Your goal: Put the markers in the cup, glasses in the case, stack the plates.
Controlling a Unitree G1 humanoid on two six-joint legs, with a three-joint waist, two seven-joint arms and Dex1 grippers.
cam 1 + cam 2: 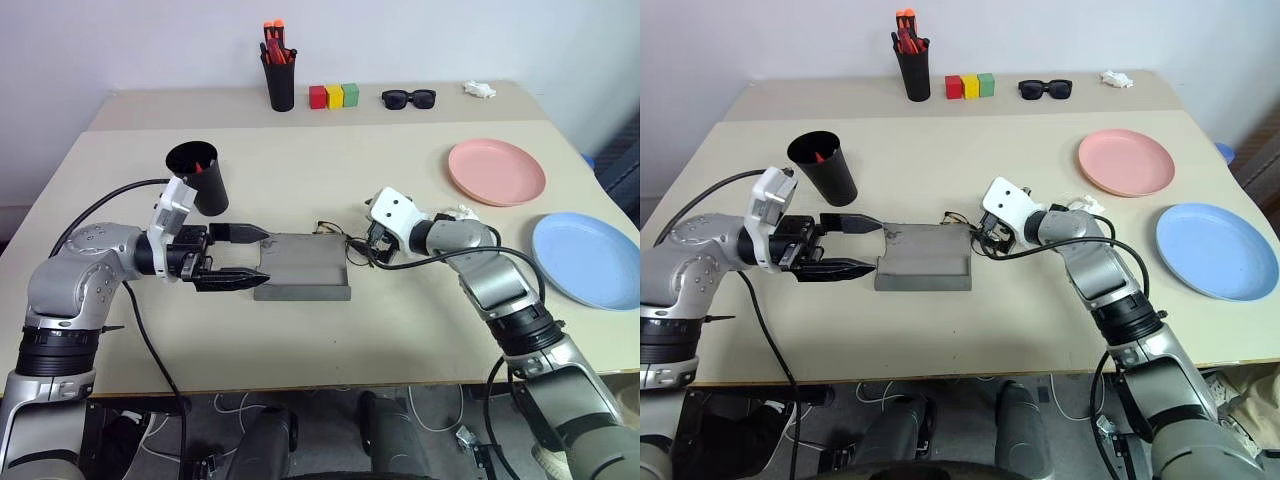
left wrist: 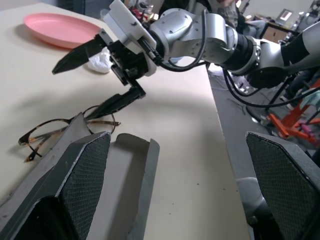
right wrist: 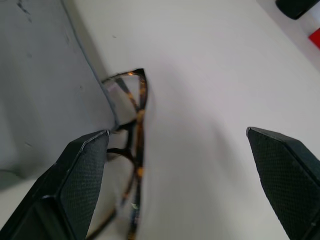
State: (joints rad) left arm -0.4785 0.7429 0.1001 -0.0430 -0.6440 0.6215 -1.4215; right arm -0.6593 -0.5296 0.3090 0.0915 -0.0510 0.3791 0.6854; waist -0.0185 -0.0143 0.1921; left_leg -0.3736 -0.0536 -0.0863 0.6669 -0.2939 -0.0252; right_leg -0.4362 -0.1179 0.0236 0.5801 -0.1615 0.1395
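Observation:
The grey case [image 1: 305, 265] lies open at the table's middle. Thin dark-rimmed glasses [image 2: 65, 130] rest on the table just behind its right end, also seen as glasses [image 3: 137, 115] beside the case wall [image 3: 45, 85]. My right gripper [image 1: 372, 243] is open, with its fingertips right at the glasses and nothing held. My left gripper [image 1: 262, 256] is open and empty, pointing right at the case's left end. The black cup [image 1: 198, 178] stands behind my left hand, a red-orange marker [image 1: 199, 165] inside it. The pink plate [image 1: 497, 171] and blue plate [image 1: 590, 258] lie apart at the right.
At the back stand a black pen pot [image 1: 279, 80] with orange-red pens, three coloured blocks [image 1: 334, 96], black sunglasses [image 1: 409, 98] and a small white object [image 1: 480, 90]. A crumpled white scrap [image 2: 100, 62] lies near the pink plate.

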